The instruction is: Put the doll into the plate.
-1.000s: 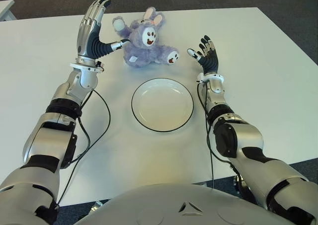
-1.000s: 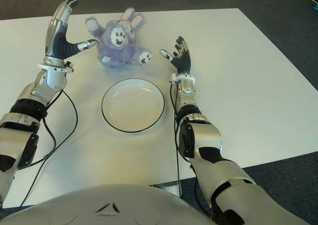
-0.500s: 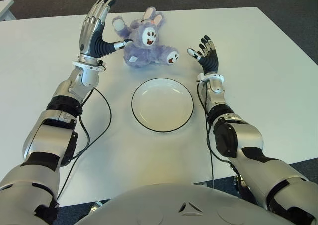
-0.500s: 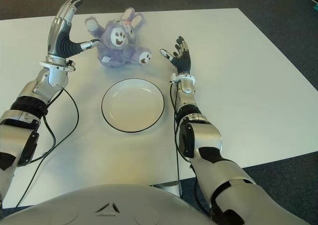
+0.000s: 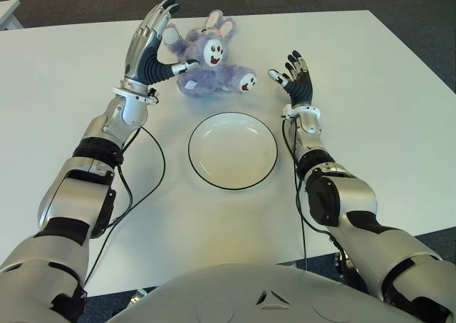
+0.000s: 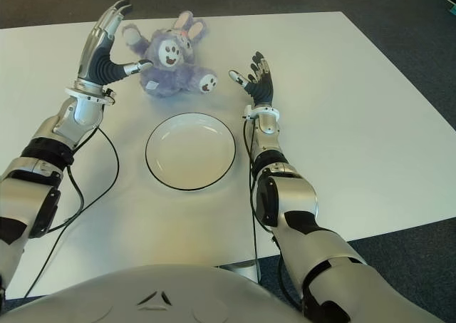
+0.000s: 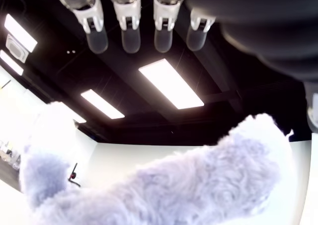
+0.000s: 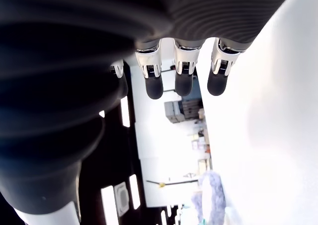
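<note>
Purple doll (image 5: 208, 65) lies on the white table (image 5: 370, 109), on its back, face up, ears toward the far edge; it is not in the plate (image 5: 232, 150), which sits empty just nearer the robot than the doll, apart from it; left hand (image 5: 149, 45) is raised on the doll's left side, palm turned to it, fingers (image 5: 158, 16) extended and spread, tips beside the doll's raised arm; thumb (image 5: 182, 68) reaches in and shows against the doll's body, contact cannot be told for sure; nothing is gripped; in the left wrist view the four fingertips (image 7: 130, 40) hang straight above the fur (image 7: 198, 185), a clear gap between them, so the hand is not closed on it; right hand (image 5: 296, 80) is on the doll's other side, near its foot but apart from it, fingers straight and fanned, holding nothing; right wrist view shows its fingertips (image 8: 183, 83) extended over bare table, the doll (image 8: 211, 195) small and well beyond them; doll lies between the two hands, plate between the two forearms; black cable (image 5: 146, 187) trails along the table by the left arm.
</note>
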